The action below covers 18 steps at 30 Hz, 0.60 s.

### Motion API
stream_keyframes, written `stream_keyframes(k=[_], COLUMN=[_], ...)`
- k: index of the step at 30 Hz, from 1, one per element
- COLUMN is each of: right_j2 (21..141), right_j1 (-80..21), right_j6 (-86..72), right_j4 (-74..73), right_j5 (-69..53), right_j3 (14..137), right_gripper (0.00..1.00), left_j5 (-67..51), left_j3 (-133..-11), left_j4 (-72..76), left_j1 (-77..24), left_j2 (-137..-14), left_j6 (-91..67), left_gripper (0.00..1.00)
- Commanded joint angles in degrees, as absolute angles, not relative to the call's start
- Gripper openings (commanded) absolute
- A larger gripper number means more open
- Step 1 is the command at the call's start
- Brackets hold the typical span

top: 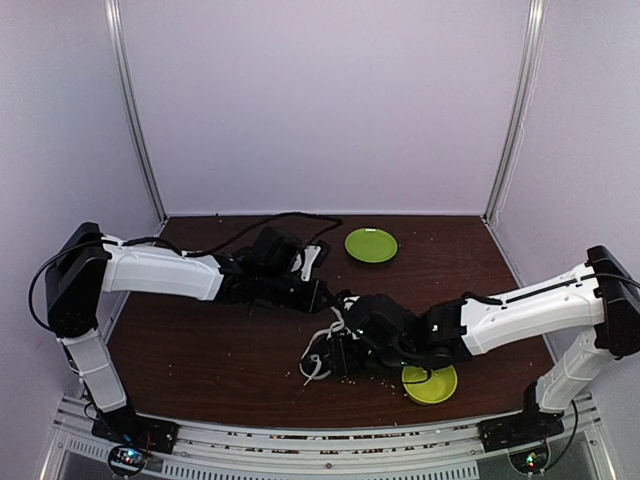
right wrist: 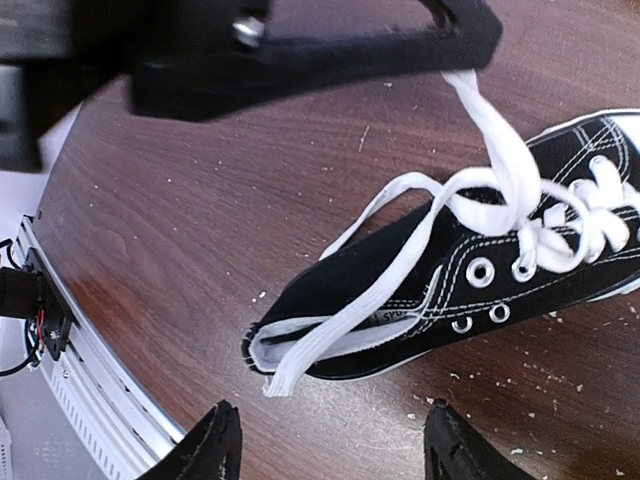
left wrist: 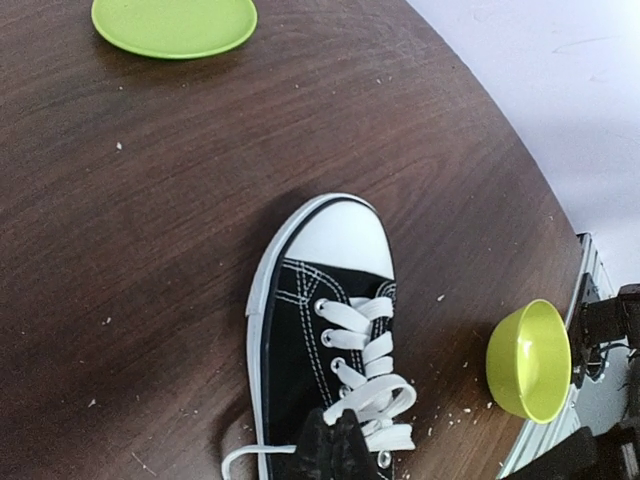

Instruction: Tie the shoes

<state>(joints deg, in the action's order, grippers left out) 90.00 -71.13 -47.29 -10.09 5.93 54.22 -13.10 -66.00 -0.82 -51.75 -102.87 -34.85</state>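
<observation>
Here, mid-knot, the left pincer (left wrist: 335,430) is clenched on a loop of the white lace (right wrist: 500,150), holding it up and away from the top eyelets of the sneaker (left wrist: 330,330); in the right-wrist view that loop runs taut from the lacing to the black fingertips at the upper right of the frame. The right pincer (right wrist: 330,430) hangs released, its two fingers spread wide along the bottom edge of that view, just off the heel; it grips nothing.

The sneaker stands on its sole on the brown desk (top: 200,350), low and centre in the overhead view, largely hidden beneath the right arm; a green bowl (top: 430,384) sits just beside it at the lower right; a green plate (top: 371,245) lies well apart toward the back; pale crumbs speckle the wood around the shoe.

One loose end (right wrist: 285,370) droops slack across the heel opening and spills over the rim at the lower left of the right-wrist frame; whether the first crossing at the eyelets is snug, I cannot tell from here.

By the look of it, the step in hand is forming the bow; a loop is secured, the two ends are not. The next move would call for the right pincer to drop onto a slack end and close on it, cleanly, without snagging the canvas; only then can the bow be finished and pulled snug.
</observation>
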Motion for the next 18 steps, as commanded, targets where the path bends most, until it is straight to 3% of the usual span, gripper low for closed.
stream_keyframes(k=[1, 9, 15, 18], right_j2=[92.77, 96.71, 96.71, 94.87], right_j1=[-71.74, -72.37, -72.4, -71.91], right_j6=[-48.22, -44.45, -36.69, -37.85], right_j4=[-7.63, -4.56, 2.78, -1.04], right_j5=[3.7, 4.85, 3.6, 10.96], right_j3=[54.5, 55.72, 52.71, 52.18], right_gripper=[0.62, 0.54, 0.55, 0.55], left_j5=[-9.89, -11.93, -15.72, -18.54], left_j3=[-64.95, -66.3, -65.04, -63.37], left_j4=[-2.42, -6.68, -4.97, -2.81], left_j1=[-51.59, -50.85, -49.84, -49.84], left_j2=[-97.95, -98.27, -98.15, -98.48], left_j6=[-30.19, -25.67, -24.33, -25.5], left_gripper=[0.0, 0.0, 0.0, 0.0])
